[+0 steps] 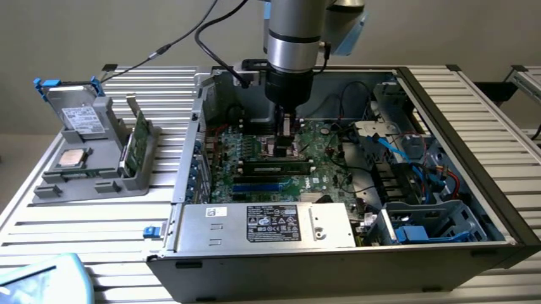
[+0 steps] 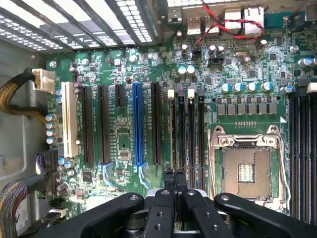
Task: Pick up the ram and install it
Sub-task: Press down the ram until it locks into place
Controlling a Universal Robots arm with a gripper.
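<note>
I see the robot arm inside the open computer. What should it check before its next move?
1. Black gripper shut, over the black memory slots: ok.
2. Long thin ram stick with dark chips lying along a slot: ok.
3. Ram pushed fully home: cannot tell.
4. Red and black wires clear of the slots: ok.
5. Square silver processor chip parked in the grey tray: ok.
</note>
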